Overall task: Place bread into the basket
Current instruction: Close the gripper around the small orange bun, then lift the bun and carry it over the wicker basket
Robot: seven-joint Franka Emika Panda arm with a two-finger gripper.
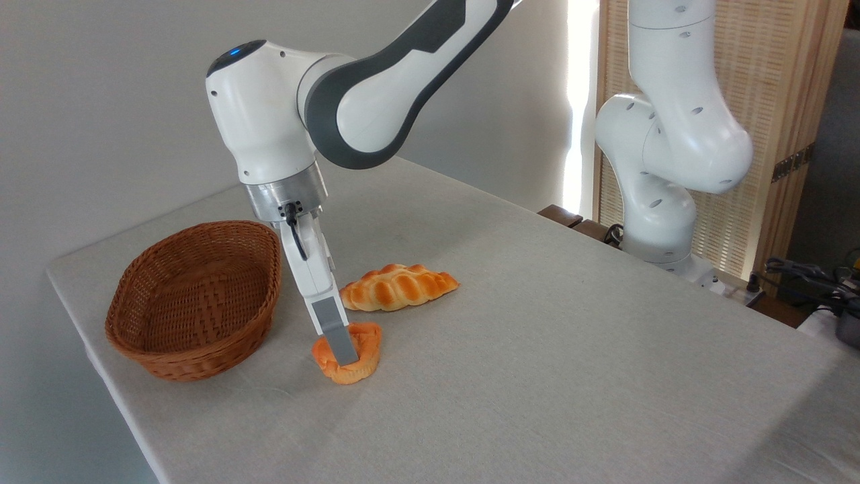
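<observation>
Lowered onto the bread, the end effector can't be read as open or closed — the bun is on the worktop. Grasping is judged underway; lifting is called for next, then carrying left to the basket.

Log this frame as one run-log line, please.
phase: grasping | gripper: down on bread, closure unclear | bread: on table | basket: empty, left of bread | braided loaf: untouched

The glossy white jointed robot arm has dark grey bands at its joints, a blue light on its wrist cap, small round screw holes, a ribbed silver collar and a black cable above its white hand with grey fingertip pads.
</observation>
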